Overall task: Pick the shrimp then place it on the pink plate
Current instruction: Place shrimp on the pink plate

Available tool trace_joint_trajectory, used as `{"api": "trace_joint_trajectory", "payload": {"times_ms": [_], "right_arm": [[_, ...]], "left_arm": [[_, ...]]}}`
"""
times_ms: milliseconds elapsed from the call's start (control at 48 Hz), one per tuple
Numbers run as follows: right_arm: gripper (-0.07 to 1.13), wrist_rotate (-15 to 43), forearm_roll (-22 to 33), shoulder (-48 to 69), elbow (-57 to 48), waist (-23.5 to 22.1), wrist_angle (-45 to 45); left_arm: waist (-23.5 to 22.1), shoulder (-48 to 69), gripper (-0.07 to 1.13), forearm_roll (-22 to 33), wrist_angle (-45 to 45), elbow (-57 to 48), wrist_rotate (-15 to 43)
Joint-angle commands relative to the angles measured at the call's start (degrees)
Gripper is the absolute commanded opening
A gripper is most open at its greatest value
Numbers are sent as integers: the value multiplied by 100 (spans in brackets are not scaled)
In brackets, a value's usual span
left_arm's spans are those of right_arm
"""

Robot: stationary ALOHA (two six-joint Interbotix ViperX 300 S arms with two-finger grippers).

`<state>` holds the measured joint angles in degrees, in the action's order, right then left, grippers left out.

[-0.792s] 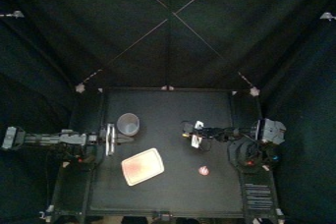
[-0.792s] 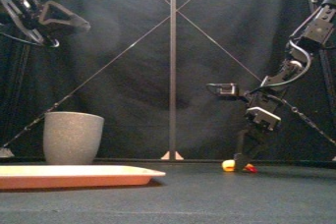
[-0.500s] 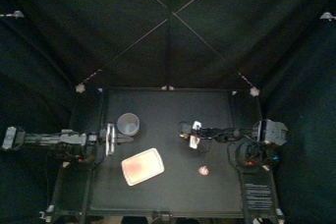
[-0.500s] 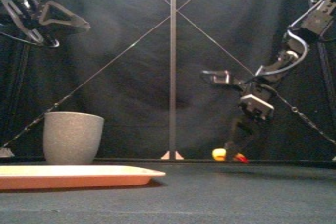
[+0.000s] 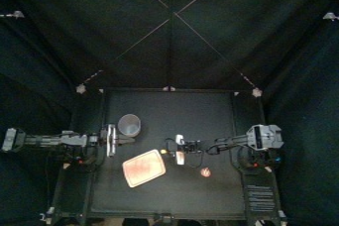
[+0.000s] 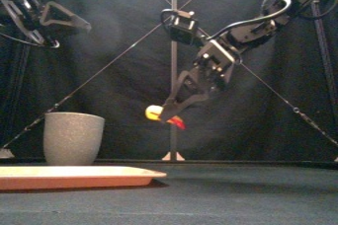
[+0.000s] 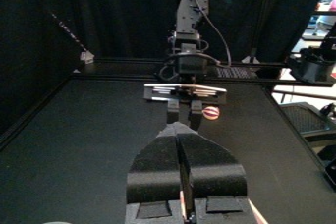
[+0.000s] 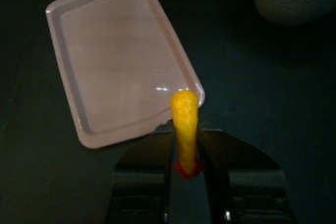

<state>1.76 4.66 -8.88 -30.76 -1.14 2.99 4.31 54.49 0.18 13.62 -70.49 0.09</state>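
The right gripper (image 6: 172, 112) pinches the shrimp (image 6: 164, 115) up in the air, near the edge of the pink plate (image 8: 112, 61). Move over the middle, go down slowly, then let go. The left gripper (image 7: 188, 130) rests, pressed together.

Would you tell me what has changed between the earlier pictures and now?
The right gripper, jaws shut on the shrimp, has lifted it high and carried it across toward the pink tray. The tray, the grey cup and the resting left gripper stayed put.
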Motion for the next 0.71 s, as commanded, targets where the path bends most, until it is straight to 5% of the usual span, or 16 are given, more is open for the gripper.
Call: {"api": "trace_joint_trajectory", "payload": {"times_ms": [21, 708], "right_arm": [[48, 9, 9, -343, 589, 62, 132], [54, 26, -290, -1854, 2338, 677, -26]], "left_arm": [[18, -26, 18, 9, 79, 44, -18], [167, -26, 18, 79, 79, -35, 0]]}}
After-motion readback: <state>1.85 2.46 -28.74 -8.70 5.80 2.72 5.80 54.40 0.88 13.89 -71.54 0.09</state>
